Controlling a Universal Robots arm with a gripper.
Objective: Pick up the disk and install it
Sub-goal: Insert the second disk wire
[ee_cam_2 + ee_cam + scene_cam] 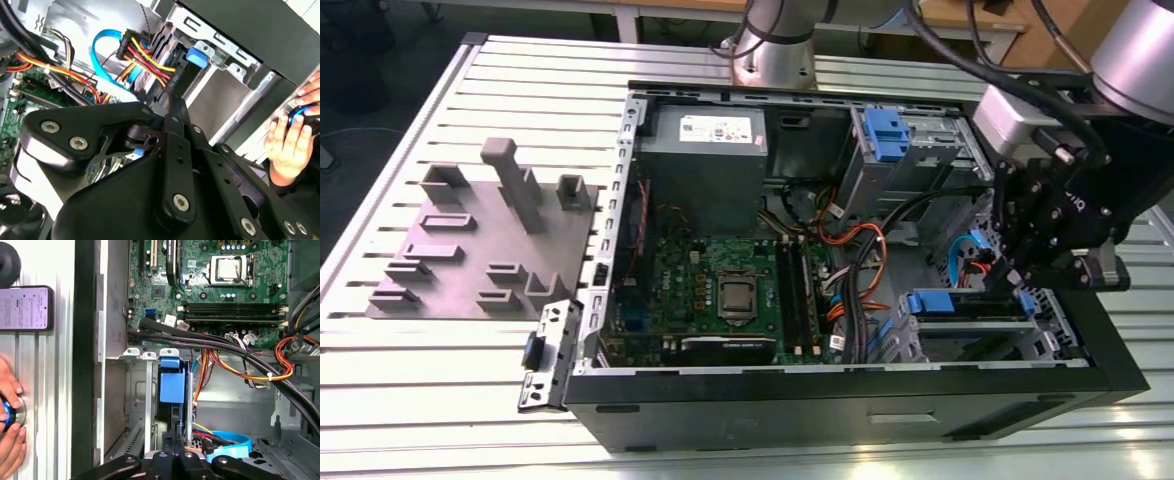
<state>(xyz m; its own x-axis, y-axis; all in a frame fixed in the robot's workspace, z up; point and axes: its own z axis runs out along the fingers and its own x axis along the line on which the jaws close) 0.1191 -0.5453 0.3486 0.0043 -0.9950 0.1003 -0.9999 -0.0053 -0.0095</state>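
Exterior view: your gripper (1021, 280), jaws clenched together, hangs just over the disk (947, 302) in the drive bay (974, 335) at the near corner of the case (854, 405), the exterior view's right, where a skewed push may well jam its blue carrier or snag the orange cables (849, 240) nearby.

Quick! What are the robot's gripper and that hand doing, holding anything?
Gripper: close to the disk; shut, holding nothing.
Person's hand: resting on a small blue object.

Orange, yellow and black cable bundles (235, 371) crowd the grey metal drive cage (116, 405). Its slot seems taken by the blue-framed disk (171, 385); open room lies above.
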